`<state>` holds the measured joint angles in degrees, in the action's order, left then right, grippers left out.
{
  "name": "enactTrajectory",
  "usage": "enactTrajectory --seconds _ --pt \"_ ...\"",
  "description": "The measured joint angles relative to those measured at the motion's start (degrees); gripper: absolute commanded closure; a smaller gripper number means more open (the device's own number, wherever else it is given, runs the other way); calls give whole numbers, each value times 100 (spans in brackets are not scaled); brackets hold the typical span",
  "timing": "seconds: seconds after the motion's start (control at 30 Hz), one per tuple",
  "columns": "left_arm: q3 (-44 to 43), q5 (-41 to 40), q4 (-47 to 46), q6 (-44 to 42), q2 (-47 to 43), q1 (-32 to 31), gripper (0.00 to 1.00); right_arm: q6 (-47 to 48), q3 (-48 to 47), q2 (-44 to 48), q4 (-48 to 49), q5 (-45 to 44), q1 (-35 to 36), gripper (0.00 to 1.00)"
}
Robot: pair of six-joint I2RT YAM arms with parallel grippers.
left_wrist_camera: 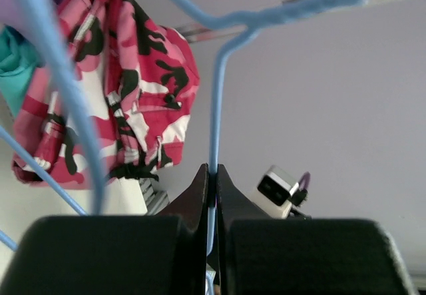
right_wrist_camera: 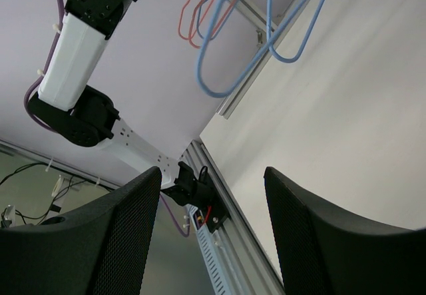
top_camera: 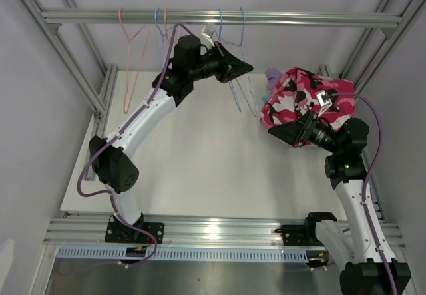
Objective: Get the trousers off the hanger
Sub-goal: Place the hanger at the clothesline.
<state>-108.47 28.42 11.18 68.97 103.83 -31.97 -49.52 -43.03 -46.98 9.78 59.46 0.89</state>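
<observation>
- the rail [top_camera: 219, 17] runs left to right across the back, up above the table [top_camera: 200, 168]
- a few hangers hang off the rail's left part, well apart from the middle hangers [top_camera: 251, 95], which hang nearer the rail's centre
- the left gripper [top_camera: 247, 66] sits up at the back, right among those middle hangers, with the wire of the pinched hanger [left_wrist_camera: 214, 108] between its fingers
- the pile of trousers [top_camera: 306, 95] lies on the table's back right part, to the right of the middle hangers
- the right gripper [top_camera: 274, 131] is just in front of the pile at its near-left edge; can't tell if it's touching
</observation>
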Motion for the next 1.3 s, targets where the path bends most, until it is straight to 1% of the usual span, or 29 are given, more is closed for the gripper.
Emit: enactTrajectory --seconds 0.1,0.33,0.37,0.53,0.57,0.67,0.7,0.77,0.87,0.97,1.03,1.17,1.3 --pt "188 -87 -44 55 7 2 99 -2 37 2 4 2 0 33" --pt "190 -83 -92 63 7 11 99 0 61 0 15 13 -50 33" --pt "195 -81 -105 63 7 11 98 2 61 0 22 20 -90 33" --pt "402 -83 -271 103 7 11 73 24 61 -7 22 13 -168 32" --pt "546 -90 -306 129 2 11 66 28 61 -7 17 15 -175 32" --pt "835 -87 -295 157 -2 11 55 46 61 -17 13 13 -177 32" --pt "951 -87 -289 155 -11 11 50 48 61 -20 11 13 -175 31" --pt "1154 -90 -240 153 -48 9 44 48 61 -22 0 13 -177 32" --pt "1410 -127 -151 151 -221 -11 38 48 61 -22 -7 13 -175 31" --pt "1661 -155 -85 140 -573 -68 33 48 61 -20 -15 13 -177 31" --pt "1847 -201 -55 107 -918 -153 32 48 61 -9 -50 11 -177 30" --pt "2243 -348 -26 -2 -1705 -424 25 72 61 20 -133 -7 -177 30" --pt "2778 -599 98 -201 -2588 -785 22 160 61 68 -260 -28 -175 29"
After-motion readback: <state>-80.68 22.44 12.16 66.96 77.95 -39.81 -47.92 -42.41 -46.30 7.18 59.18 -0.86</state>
